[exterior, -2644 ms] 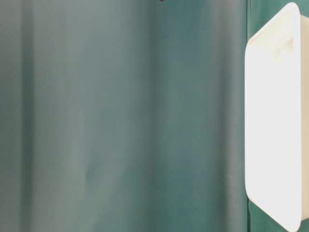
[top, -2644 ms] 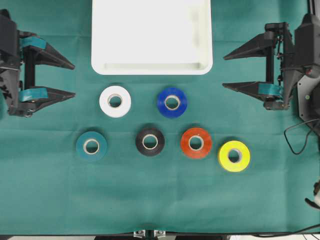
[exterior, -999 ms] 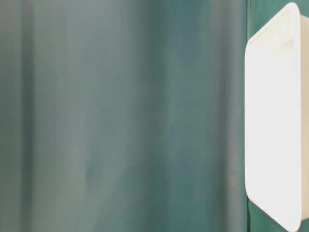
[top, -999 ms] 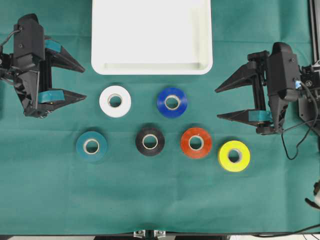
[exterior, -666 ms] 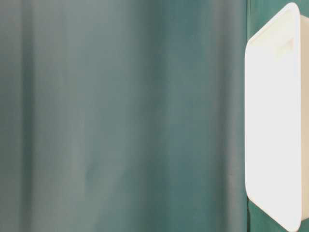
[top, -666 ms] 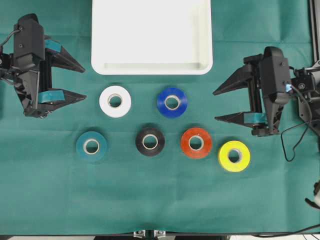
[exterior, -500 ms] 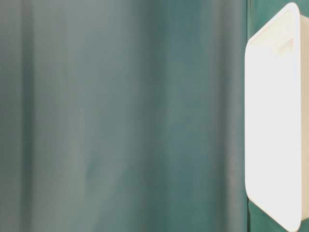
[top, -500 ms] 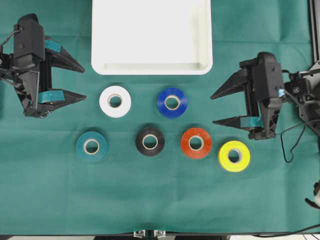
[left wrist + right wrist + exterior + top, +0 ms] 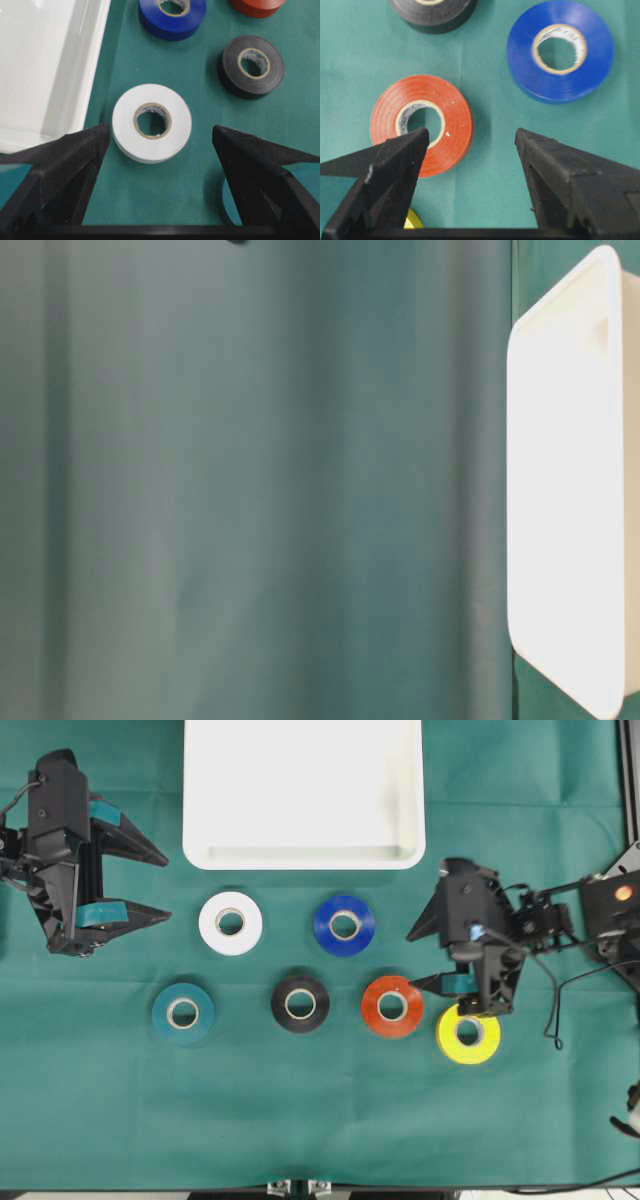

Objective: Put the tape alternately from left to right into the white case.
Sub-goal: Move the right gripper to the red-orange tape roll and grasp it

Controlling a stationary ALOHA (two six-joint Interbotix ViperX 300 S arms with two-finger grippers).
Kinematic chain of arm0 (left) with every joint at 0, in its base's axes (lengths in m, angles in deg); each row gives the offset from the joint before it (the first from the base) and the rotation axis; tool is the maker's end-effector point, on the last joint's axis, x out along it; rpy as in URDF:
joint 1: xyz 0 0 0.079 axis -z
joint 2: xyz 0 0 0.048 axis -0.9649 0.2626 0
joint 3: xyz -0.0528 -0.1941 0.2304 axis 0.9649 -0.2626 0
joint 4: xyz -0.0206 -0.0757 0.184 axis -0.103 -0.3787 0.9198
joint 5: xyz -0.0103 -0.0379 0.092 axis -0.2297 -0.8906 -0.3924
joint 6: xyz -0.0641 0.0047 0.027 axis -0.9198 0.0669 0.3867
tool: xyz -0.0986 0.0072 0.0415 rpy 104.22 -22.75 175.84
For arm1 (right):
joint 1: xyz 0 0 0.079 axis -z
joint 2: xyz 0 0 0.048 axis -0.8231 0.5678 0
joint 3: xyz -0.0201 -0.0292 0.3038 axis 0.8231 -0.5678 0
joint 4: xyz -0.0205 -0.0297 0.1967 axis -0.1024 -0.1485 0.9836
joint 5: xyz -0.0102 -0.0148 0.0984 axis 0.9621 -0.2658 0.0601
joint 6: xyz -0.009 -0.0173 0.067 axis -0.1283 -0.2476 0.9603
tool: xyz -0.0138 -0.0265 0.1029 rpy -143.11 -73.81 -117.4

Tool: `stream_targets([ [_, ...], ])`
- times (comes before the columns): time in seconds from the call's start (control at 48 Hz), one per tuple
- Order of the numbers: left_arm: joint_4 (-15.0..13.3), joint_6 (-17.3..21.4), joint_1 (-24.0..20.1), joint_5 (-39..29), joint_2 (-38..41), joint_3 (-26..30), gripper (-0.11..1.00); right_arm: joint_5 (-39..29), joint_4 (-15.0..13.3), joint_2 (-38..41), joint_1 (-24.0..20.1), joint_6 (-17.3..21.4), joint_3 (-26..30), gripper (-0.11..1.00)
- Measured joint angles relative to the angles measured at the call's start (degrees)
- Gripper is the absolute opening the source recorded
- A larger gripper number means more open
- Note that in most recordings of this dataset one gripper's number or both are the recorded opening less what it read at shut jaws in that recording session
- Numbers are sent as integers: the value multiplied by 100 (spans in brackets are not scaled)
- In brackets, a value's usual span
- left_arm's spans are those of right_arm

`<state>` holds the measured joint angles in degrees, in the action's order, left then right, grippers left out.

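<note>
Rolls all six on the cloth [image 9: 300, 1110], tray [image 9: 303, 858] holding none; left gripper [image 9: 160, 887] spread by white roll [image 9: 230, 923]; right gripper [image 9: 412, 960] spread beside red roll [image 9: 392, 1006], likely lining up a pick.

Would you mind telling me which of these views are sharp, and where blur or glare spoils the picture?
Overhead: evenly lit and sharp, all six rolls crisp. Table-level: nearly useless, a soft blurred green cloth with the white case blown out to glare. Left wrist: white roll sharp, dark fingers soft at the edge. Right wrist: red-orange roll sharp, near fingers slightly blurred.
</note>
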<state>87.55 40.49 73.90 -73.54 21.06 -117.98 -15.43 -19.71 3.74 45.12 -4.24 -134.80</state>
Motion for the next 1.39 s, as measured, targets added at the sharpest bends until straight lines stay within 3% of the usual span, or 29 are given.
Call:
stream_targets([
  [0.52, 0, 0, -9, 0, 0, -9, 64, -26, 0, 940, -149, 325, 352, 81],
  [1.27, 9, 0, -9, 0, -9, -97, 64, -26, 0, 1644, -176, 343, 650, 81],
  [1.395, 0, -9, -9, 0, 0, -105, 64, -26, 0, 1652, -176, 343, 659, 76],
])
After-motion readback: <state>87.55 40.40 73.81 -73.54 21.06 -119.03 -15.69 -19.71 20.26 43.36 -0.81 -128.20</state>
